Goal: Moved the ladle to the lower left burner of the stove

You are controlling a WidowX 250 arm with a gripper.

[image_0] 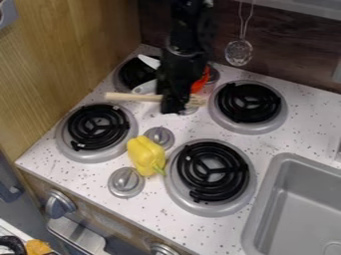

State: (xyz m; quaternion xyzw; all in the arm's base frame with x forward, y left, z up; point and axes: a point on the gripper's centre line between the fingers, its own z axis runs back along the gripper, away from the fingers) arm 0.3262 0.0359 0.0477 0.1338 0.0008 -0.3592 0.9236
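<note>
Tool (pixel 174 108) hangs at the upper centre of the camera view, right over the wooden utensil (pixel 130 96) I take for the ladle. I cannot tell whether it is apart, together or clamped on the wood, and that is my first worry: if the grip is missing or shallow, a lift leaves the utensil behind or lets it roll.

The long handle sticks out leftward, its end near the top of the left-hand burner (pixel 98 127), which I judge to be the goal. The slotted end is at the right, beside a red thing (pixel 201 81) partly hidden by the arm; a low sideways pull could snag or drag that along. Pale objects (pixel 149 61) behind the arm could be knocked too.

Going down-left, I would want height: a drooping handle could catch the coil, and a wide swing could clip the middle knob (pixel 160 136) or push the yellow pepper (pixel 143 155). Released off-centre, the utensil might tip off the raised coil onto the speckled tabletop (pixel 289 134).
</note>
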